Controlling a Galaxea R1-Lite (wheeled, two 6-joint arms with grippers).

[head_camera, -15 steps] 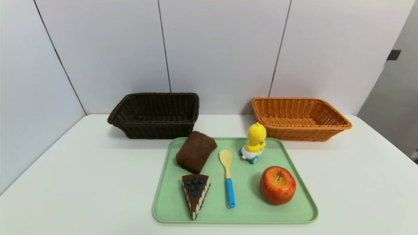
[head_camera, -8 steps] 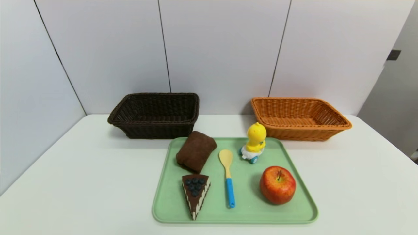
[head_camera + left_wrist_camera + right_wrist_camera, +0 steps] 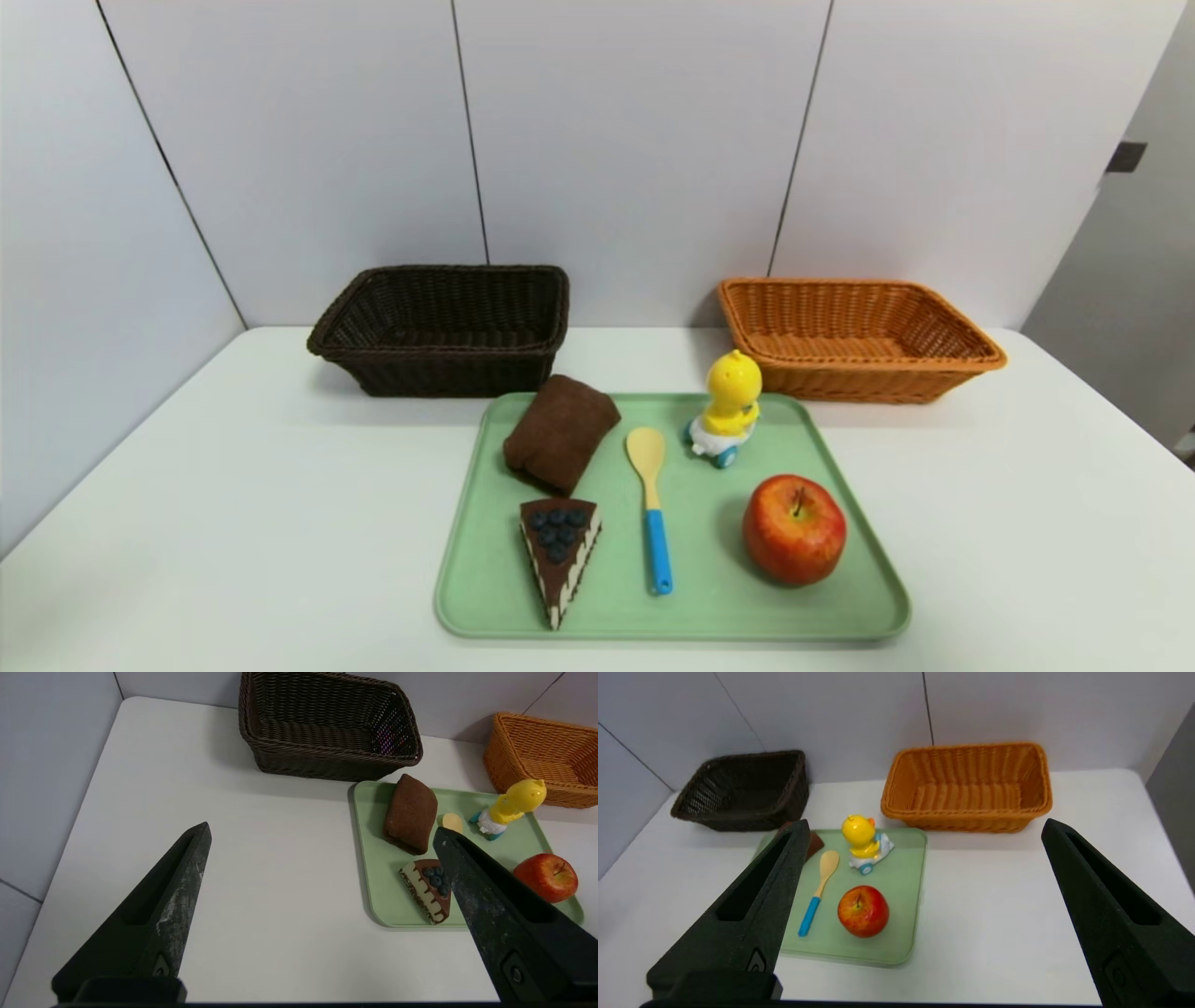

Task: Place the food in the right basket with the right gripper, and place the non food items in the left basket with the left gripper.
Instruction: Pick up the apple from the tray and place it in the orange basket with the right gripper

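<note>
On the white desk (image 3: 280, 523), the apple (image 3: 794, 530) sits near the tray's (image 3: 672, 637) near right corner, probably firm and slippery (best gripped around its widest sides); the right end effector (image 3: 925, 823) gapes wide, holding nothing.

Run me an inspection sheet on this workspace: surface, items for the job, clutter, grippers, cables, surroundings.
Surface: white table, no spills seen.
Job's things: green tray holding cake slice, apple, brown cloth bundle, blue-handled spoon and yellow duck toy; dark basket at left, orange basket at right, both empty.
Clutter: nothing seen.
Left gripper: open, nothing held, above the table's left side.
Right gripper: open, nothing held, above the table's right side.
Cables: nothing seen.
Surroundings: pale panelled wall behind; grey area beyond the right edge.
</note>
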